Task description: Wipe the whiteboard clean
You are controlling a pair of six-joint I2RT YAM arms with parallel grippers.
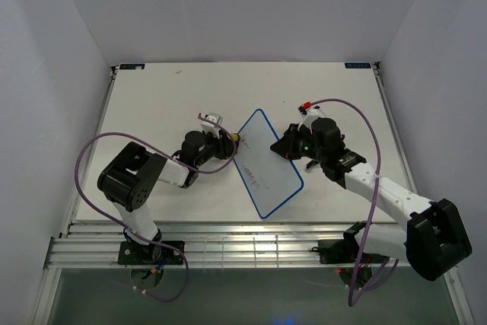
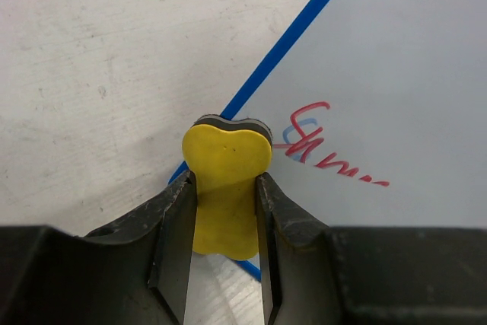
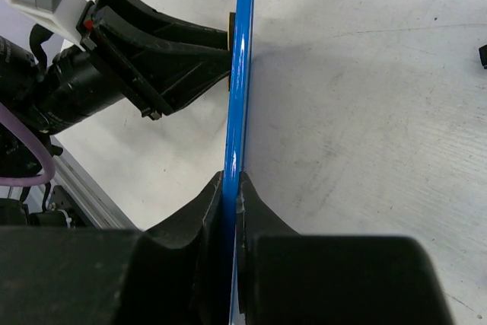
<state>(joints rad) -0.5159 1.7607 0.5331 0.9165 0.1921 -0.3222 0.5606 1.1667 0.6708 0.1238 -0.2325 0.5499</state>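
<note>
The whiteboard [image 1: 268, 164] lies between both arms; it seems light, stiff and slippery, so it is best held by its thin rim. The right gripper [image 3: 230, 186] is clamped on this rim, and the left gripper [image 2: 225, 188] squeezes a yellow sponge [image 2: 227, 157] at the opposite edge.

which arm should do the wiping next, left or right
Left. The left gripper is shut on the yellow eraser, right at the whiteboard edge beside the red writing. The right gripper is clamped on the board's blue rim, so it likely serves best steadying it.
</note>
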